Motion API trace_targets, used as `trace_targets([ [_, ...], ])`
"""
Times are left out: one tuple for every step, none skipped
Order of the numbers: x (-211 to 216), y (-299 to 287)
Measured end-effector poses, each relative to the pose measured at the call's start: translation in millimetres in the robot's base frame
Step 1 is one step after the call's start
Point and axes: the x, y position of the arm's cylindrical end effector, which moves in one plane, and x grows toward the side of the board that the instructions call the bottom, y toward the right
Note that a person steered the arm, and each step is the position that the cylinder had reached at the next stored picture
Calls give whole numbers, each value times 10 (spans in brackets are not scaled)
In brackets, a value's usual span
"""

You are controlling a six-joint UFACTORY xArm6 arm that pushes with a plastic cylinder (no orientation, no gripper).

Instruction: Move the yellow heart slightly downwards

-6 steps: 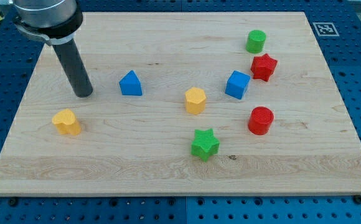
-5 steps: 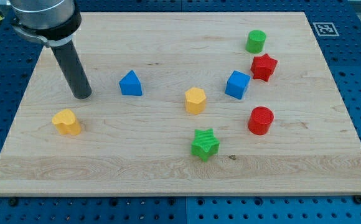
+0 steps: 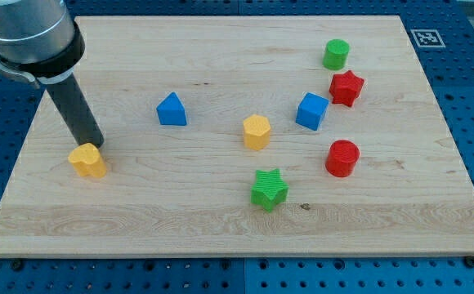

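Dark and straight, the rod's lower end, my tip (image 3: 91,142), sits at the upper edge of the small yellow heart-shaped block (image 3: 87,160), touching it or just short of touching; which of the two cannot be told. No jaws exist on this arm, so there is nothing to open or close and nothing is gripped.

That yellow heart, taken as landmark, lies near the view's left side of the pale wooden desk (image 3: 221,216). To its upper right stands a blue triangular block (image 3: 171,109); farther right, a yellow hexagonal block (image 3: 256,131). Lower right of the heart, well apart, is a green star-shaped block (image 3: 269,189). Far to its right are a blue cube (image 3: 311,111), a red cylinder (image 3: 342,158), a red star-shaped block (image 3: 346,87) and a green cylinder (image 3: 336,54).

By the look of it, the approach is finished and the push is about to begin. The next move calls for a short, straight slide toward the view's bottom, centred on the heart so it does not twist aside, and stopped early, since only a slight shift is asked.
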Motion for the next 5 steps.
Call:
trace_targets([
  [0, 0],
  [-45, 55],
  [-152, 233],
  [-190, 435],
  [18, 466],
])
